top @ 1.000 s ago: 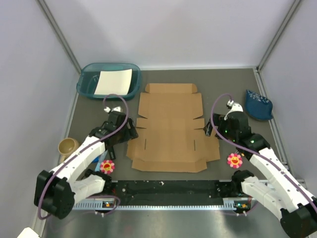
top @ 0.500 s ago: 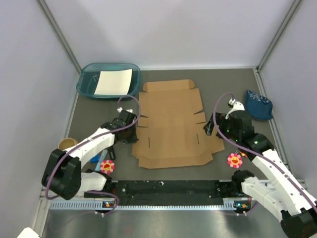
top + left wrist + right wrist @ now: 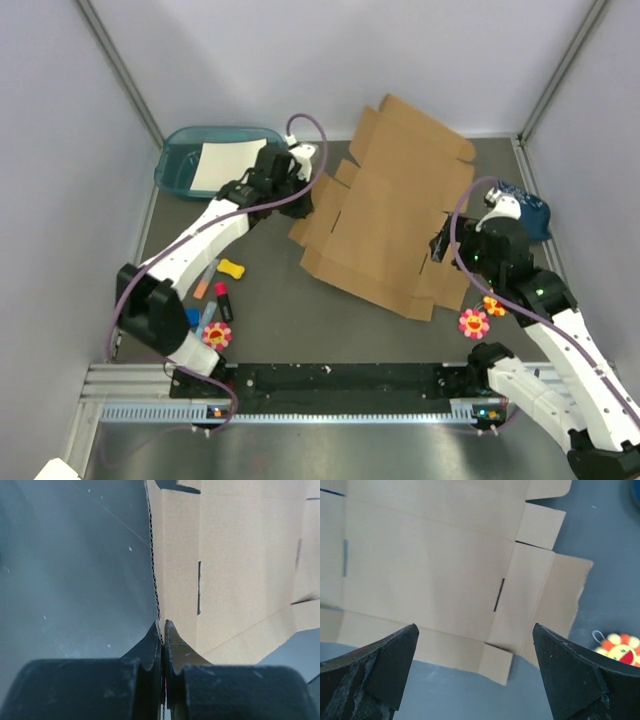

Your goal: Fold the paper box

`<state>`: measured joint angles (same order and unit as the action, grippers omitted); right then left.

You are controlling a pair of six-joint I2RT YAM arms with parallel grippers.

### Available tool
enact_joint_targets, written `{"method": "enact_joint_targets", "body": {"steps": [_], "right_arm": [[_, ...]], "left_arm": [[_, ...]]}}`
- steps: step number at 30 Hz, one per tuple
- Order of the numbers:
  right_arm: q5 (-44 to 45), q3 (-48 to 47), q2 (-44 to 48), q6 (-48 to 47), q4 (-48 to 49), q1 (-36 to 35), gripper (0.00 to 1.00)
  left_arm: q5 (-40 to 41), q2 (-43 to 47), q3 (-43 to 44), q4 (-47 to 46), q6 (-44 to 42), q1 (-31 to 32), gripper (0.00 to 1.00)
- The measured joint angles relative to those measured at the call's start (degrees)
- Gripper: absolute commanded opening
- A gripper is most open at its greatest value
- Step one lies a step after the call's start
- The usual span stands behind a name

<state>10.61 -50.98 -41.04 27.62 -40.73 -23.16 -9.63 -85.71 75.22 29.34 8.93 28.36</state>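
Our left gripper (image 3: pixel 163 626) pinches the edge of the paper box (image 3: pixel 385 210); our right gripper (image 3: pixel 474 630) hangs spread above it.

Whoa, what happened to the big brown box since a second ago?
The left gripper pinched the paper box by its left edge and swung it toward the far right, so it now lies turned and partly lifted. The right gripper stayed open by its right edge. The teal tray didn't move.
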Motion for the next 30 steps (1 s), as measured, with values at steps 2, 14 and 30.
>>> {"method": "enact_joint_targets", "body": {"steps": [2,14,30], "right_arm": [[3.0,0.7,-0.9,0.9,-0.9,0.0,0.99],[7.3,5.7,0.5,4.5,-4.9,0.0,0.99],[7.1,5.7,1.3,5.4,-4.5,0.0,0.99]], "left_arm": [[-0.2,-5.2,5.4,1.1,-2.6,0.0,0.00],[17.0,-25.2,27.7,6.9,-2.4,-0.8,0.70],[35.6,17.9,-29.7,-9.3,58.9,25.4,0.99]]}}
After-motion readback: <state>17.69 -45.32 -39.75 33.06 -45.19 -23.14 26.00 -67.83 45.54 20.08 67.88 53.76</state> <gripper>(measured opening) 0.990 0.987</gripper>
